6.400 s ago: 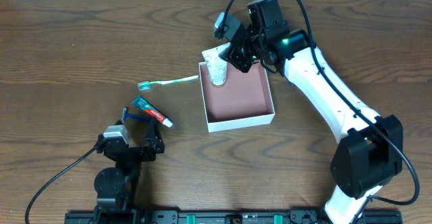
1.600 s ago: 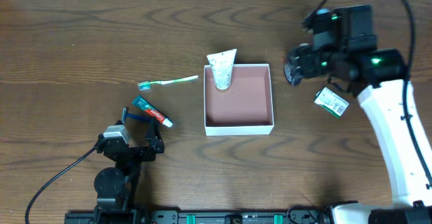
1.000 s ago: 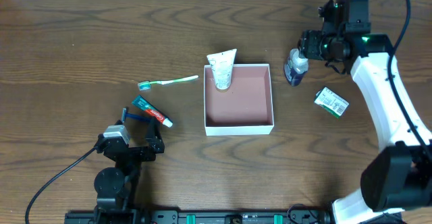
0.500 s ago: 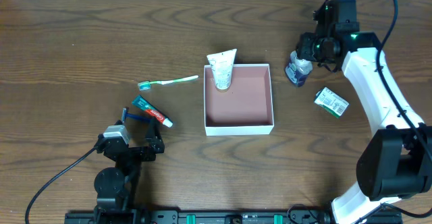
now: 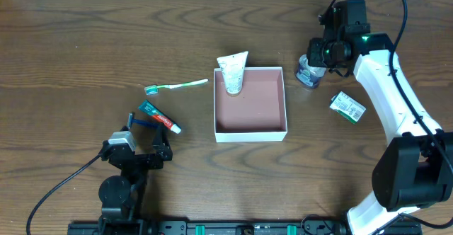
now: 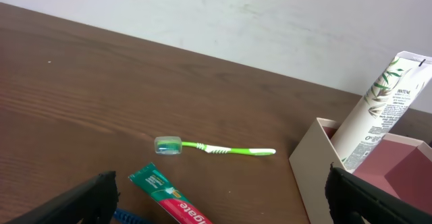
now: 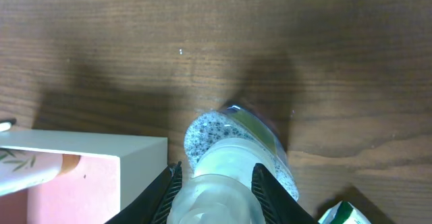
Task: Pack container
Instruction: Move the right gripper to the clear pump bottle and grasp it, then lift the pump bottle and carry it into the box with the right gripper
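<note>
The right jaws pinched the cap of a bottle standing on the counter, just right of the box, which sat mid-counter. The left jaws gaped wide and empty near the toothpaste.

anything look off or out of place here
The white tube sits askew: it leans in the far left corner of the box, its end poking out over the rim rather than lying flat inside. Nothing looks spilled or damaged. The right gripper holds a bottle off to the box's right.
</note>
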Tool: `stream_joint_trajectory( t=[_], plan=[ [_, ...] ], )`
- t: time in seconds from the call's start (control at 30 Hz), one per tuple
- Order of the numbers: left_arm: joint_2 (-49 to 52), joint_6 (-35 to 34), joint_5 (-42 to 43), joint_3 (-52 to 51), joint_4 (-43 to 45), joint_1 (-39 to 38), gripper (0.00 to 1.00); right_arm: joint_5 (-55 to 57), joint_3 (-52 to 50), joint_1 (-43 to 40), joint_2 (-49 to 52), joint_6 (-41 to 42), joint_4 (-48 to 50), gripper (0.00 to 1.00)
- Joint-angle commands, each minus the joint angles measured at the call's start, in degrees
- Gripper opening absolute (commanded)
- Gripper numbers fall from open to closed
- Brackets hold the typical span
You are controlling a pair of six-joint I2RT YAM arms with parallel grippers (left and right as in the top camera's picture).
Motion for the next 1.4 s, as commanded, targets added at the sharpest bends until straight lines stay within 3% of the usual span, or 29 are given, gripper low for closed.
stream_joint_trajectory(
  t=[0.0,0.33,0.53,0.9,1.03,1.37],
  plan=[
    [-0.3,1.0,0.6,-1.7,-0.6,0.2,0.98,3.5,-0.2,0.8,0.5,-2.9,-1.4,0.17],
    [-0.3,1.0,0.6,-1.7,-0.6,0.2,0.98,5.8,0.4,-0.3,-0.9,-7.4,-1.9,0.15],
    [-0.3,1.0,0.6,-1.7,-0.6,0.2,0.98,5.2,1.4,-0.4,-6.0,-12.3,-4.2,0.22],
    [-0.3,1.0,0.6,-1.7,-0.6,0.2,0.98,-10.4,1.4,-0.1,-19.5,-18.7,-3.7,0.26],
    [-0.3,1.0,0.6,-1.7,-0.6,0.2,0.98,-14.9,1.4,1.9,-21.7,-18.4,-3.1,0.25],
    [-0.3,1.0,0.6,-1.7,-0.6,0.2,0.98,-14.3,1.3,11.3,-20.2,-17.4,1.3,0.24]
  ],
)
